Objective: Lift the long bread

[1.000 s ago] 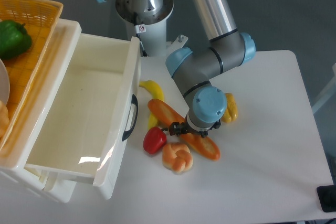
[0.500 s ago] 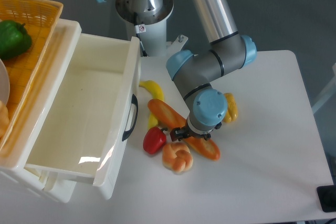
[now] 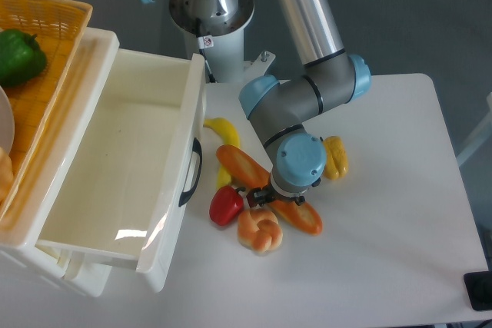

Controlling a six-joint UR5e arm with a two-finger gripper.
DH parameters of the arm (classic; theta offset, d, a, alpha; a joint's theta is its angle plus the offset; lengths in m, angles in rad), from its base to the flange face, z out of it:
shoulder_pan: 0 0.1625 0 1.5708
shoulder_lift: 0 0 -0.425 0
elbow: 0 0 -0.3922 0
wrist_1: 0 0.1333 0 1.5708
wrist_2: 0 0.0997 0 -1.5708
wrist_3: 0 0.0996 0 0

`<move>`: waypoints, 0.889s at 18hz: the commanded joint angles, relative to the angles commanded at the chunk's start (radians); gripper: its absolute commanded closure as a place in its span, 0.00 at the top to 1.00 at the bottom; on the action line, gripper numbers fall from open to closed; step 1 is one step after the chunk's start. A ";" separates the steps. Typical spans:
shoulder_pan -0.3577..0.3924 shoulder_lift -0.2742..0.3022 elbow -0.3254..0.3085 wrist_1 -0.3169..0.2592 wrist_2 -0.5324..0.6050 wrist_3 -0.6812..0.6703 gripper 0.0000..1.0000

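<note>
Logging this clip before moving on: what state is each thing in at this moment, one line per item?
long bread: lying on the table, middle hidden under the gripper
gripper: low over the bread's middle, jaws hidden by the wrist
red pepper: on the table beside the bread
knotted bun: on the table, against the bread
banana: lying by the bin
white bin: open, empty
green pepper: in the wicker basket

Single arm comes in from the bench's far edge, silver upper link slanting down and right to a blue-capped elbow joint. Grey wrist section folds back toward the bench middle, ending in a round blue cap facing the camera. End effector [image 3: 265, 197] sits low under that cap, pointed down near the bench surface. Its dark fingers barely show; the gap between them can't be made out.
</note>
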 joint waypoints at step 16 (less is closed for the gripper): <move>-0.003 0.009 0.024 -0.003 0.047 0.021 0.00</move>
